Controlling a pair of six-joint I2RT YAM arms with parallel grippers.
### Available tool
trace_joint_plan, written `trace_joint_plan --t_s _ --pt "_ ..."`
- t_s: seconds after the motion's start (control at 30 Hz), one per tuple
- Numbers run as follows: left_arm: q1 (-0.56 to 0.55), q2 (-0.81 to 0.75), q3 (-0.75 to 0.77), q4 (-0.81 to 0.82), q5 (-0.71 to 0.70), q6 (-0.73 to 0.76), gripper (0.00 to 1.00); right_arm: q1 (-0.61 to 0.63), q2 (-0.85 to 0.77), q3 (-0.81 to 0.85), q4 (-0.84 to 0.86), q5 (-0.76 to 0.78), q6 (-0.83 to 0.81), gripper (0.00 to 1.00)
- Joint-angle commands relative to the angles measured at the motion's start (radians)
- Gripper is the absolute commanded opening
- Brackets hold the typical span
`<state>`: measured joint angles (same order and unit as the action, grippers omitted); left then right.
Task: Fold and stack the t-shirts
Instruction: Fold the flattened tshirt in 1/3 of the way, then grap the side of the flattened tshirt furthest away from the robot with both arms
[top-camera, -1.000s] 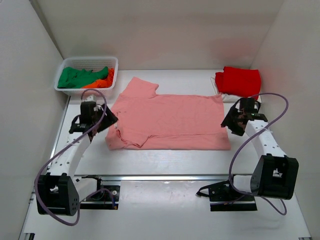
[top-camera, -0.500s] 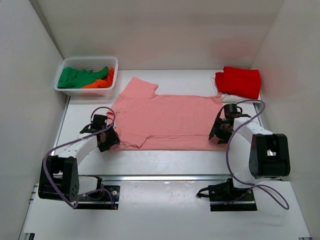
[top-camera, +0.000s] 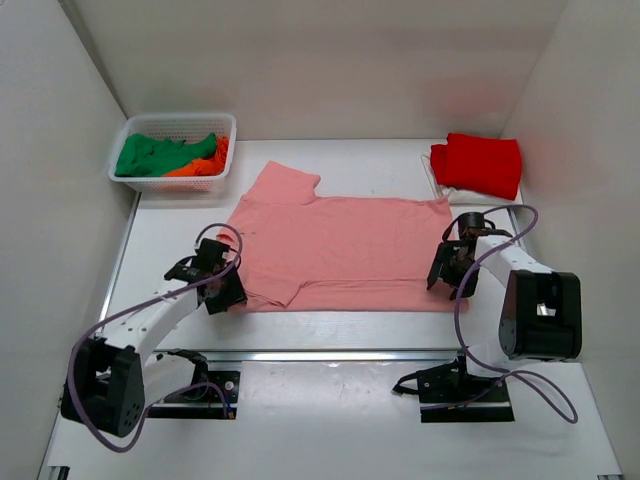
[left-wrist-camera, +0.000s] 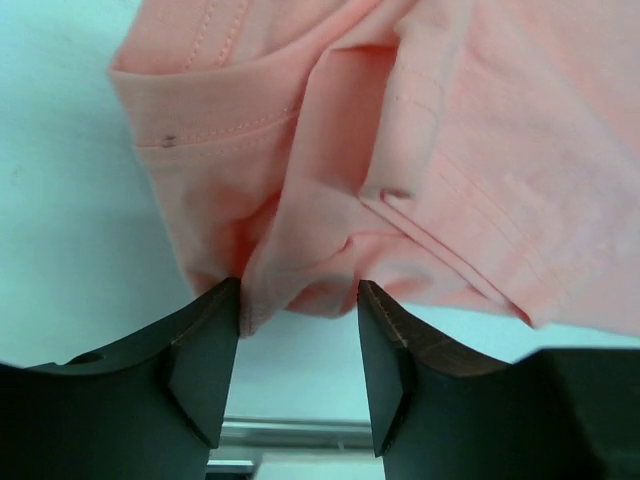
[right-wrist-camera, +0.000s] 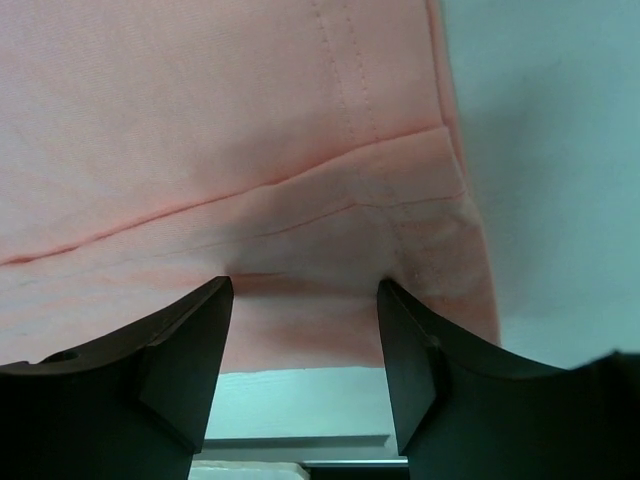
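A salmon-pink t-shirt (top-camera: 340, 245) lies spread flat mid-table, collar to the left. My left gripper (top-camera: 230, 290) sits low at its near left corner. Its jaws are open around a bunched fold of sleeve (left-wrist-camera: 300, 270), and the left fingertip (left-wrist-camera: 215, 315) touches the cloth. My right gripper (top-camera: 448, 278) is at the near right corner, jaws open and pressed down onto the hem (right-wrist-camera: 300, 330). A folded bright red t-shirt (top-camera: 478, 165) lies at the back right. Green (top-camera: 150, 155) and orange (top-camera: 200, 165) t-shirts are in the basket.
The white mesh basket (top-camera: 176, 122) stands at the back left against the wall. White walls close in the left, back and right sides. A metal rail (top-camera: 330, 354) runs along the near edge between the arm bases.
Both arms swung down from beside the shirt to its near corners. The shirt's near edge has slid toward me and the left sleeve has bunched up.
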<state>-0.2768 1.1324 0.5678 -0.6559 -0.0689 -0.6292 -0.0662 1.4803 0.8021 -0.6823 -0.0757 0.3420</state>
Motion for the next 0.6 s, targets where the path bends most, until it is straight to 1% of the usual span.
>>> trace_joint_plan --t_s 0.0,0.03,0.1,0.17,0.23,0.27,0.33,0.37,0.4,0.43,0.47,0.5,0.53,0.57 --pt "0.016 -0.101 0.026 -0.074 0.063 -0.029 0.60 0.014 -0.024 -0.037 -0.149 0.060 -0.037 0.61" --pt "0.043 -0.144 0.047 -0.095 0.069 -0.026 0.60 0.017 -0.046 -0.011 -0.161 0.060 -0.034 0.62" --pt "0.054 -0.184 0.099 -0.126 0.086 -0.009 0.61 0.040 -0.070 0.052 -0.218 0.073 -0.038 0.62" --pt "0.068 -0.169 0.226 -0.151 0.084 0.026 0.63 0.048 -0.081 0.132 -0.264 0.099 -0.044 0.63" --pt "0.067 -0.078 0.337 -0.160 0.089 0.071 0.65 0.049 -0.069 0.263 -0.301 0.120 -0.046 0.64" --pt "0.051 -0.054 0.374 -0.156 0.093 0.077 0.67 0.048 -0.064 0.301 -0.319 0.125 -0.058 0.64" --pt "0.041 0.039 0.496 -0.110 0.110 0.083 0.71 0.046 -0.032 0.409 -0.329 0.129 -0.057 0.64" --pt "0.033 0.093 0.547 -0.072 0.124 0.083 0.73 0.039 -0.012 0.449 -0.297 0.120 -0.061 0.67" --pt "0.034 0.121 0.599 -0.053 0.132 0.080 0.73 0.037 0.009 0.465 -0.280 0.114 -0.061 0.69" --pt "0.037 0.186 0.628 -0.012 0.141 0.079 0.73 0.032 0.024 0.497 -0.252 0.113 -0.051 0.71" --pt "0.036 0.220 0.680 0.016 0.139 0.082 0.72 0.037 0.047 0.511 -0.237 0.106 -0.044 0.70" --pt "0.034 0.300 0.745 0.022 0.144 0.088 0.72 0.039 0.073 0.528 -0.202 0.088 -0.038 0.70" --pt "0.037 0.378 0.774 0.015 0.135 0.094 0.71 0.051 0.087 0.539 -0.185 0.083 -0.032 0.70" --pt "0.037 0.413 0.820 0.007 0.138 0.103 0.70 0.058 0.104 0.537 -0.140 0.035 -0.021 0.70"
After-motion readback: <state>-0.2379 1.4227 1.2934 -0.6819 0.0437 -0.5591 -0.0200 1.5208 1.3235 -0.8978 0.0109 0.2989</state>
